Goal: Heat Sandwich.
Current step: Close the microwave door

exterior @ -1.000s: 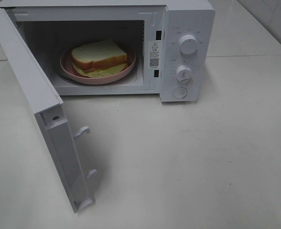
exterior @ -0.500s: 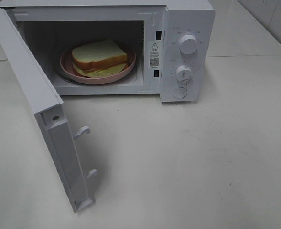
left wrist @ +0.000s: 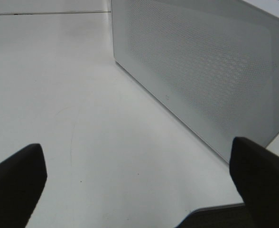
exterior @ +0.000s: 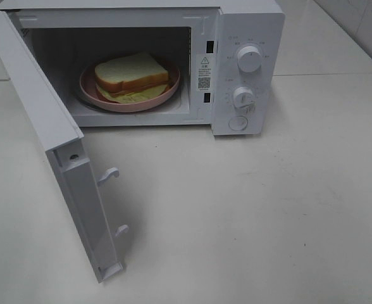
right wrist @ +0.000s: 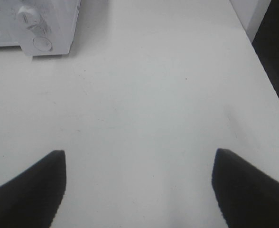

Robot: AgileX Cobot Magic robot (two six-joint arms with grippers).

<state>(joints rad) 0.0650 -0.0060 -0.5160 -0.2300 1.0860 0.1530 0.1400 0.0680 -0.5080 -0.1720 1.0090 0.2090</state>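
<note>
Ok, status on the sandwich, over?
Left gripper open, empty, facing the door. Right gripper open, empty, over table. Sandwich on pink plate inside microwave. That door wide open, not yet shut.

White table [exterior: 268, 221], second white table [exterior: 319, 44] just behind

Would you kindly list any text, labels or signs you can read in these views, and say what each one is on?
Nothing reads as words.
Warning sticker on the microwave door frame: a triangle sign and a QR code; its print is too small.
Markings around the upper knob and lower knob: too small to read.
</note>
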